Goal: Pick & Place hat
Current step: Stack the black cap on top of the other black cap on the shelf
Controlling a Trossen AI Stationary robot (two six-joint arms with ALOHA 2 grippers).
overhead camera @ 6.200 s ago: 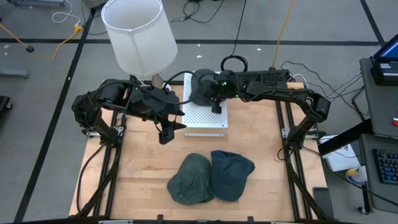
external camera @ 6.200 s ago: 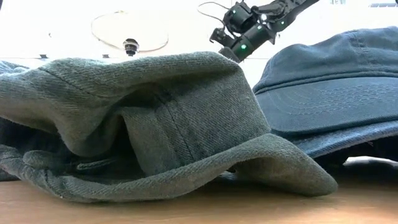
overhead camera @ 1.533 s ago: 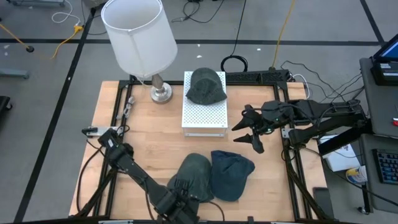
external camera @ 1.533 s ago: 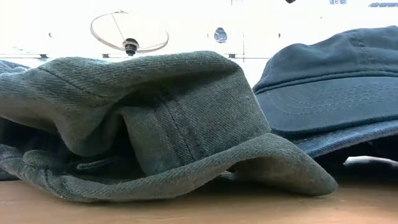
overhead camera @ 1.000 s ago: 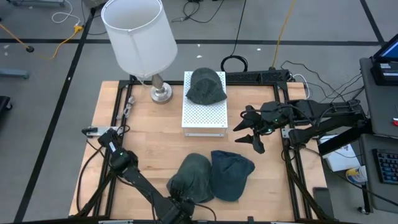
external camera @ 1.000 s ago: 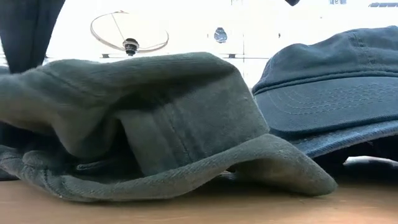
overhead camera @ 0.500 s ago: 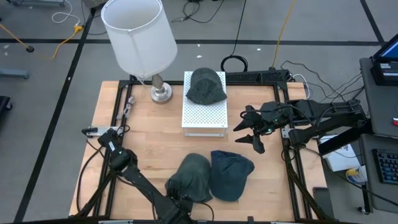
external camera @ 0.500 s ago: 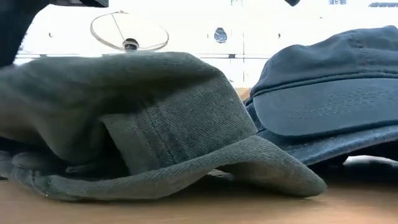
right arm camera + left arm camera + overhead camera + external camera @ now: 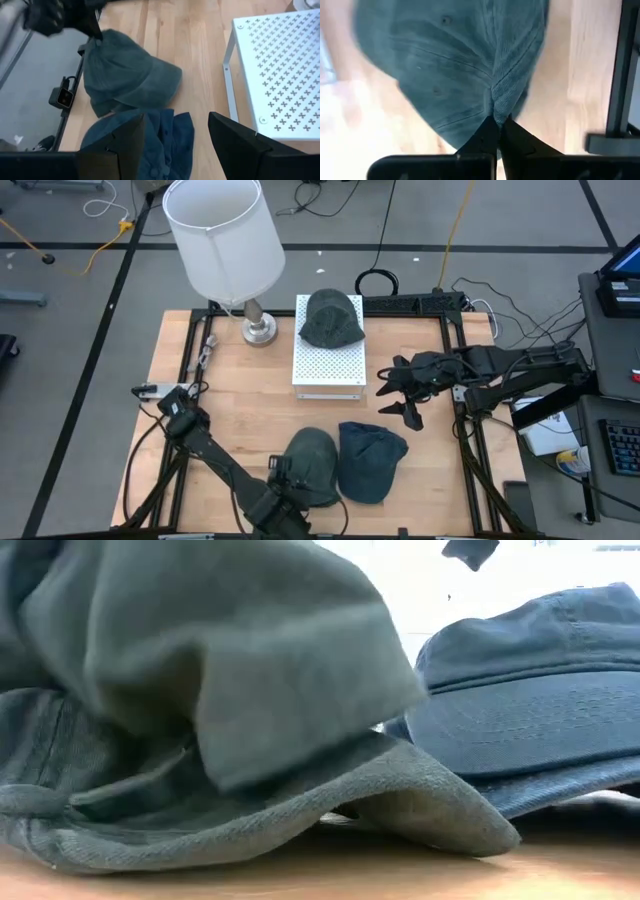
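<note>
A green hat lies near the table's front edge, and my left gripper is shut on its near side. A blue hat lies against its right side, partly behind it in the low view. Another green hat rests on top of a white perforated stand at the back. My right gripper hangs open over bare wood to the right of the stand, holding nothing. My left gripper pinches a raised fold of the green hat's crown between its two fingertips, at the hat's near end. The fingers come from the table's near side. The gripped crown is pulled up, while the brim stays on the table.
A lamp with a white shade stands at the far left on a metal foot. Black frame rails run along the table's sides. Bare wood lies between the stand and the two hats.
My left gripper has shut on the green hat's crown and risen with it. The crown's near part has been drawn up into a peak, and the hat has slid a little toward the table's left; its brim has stayed on the wood.
</note>
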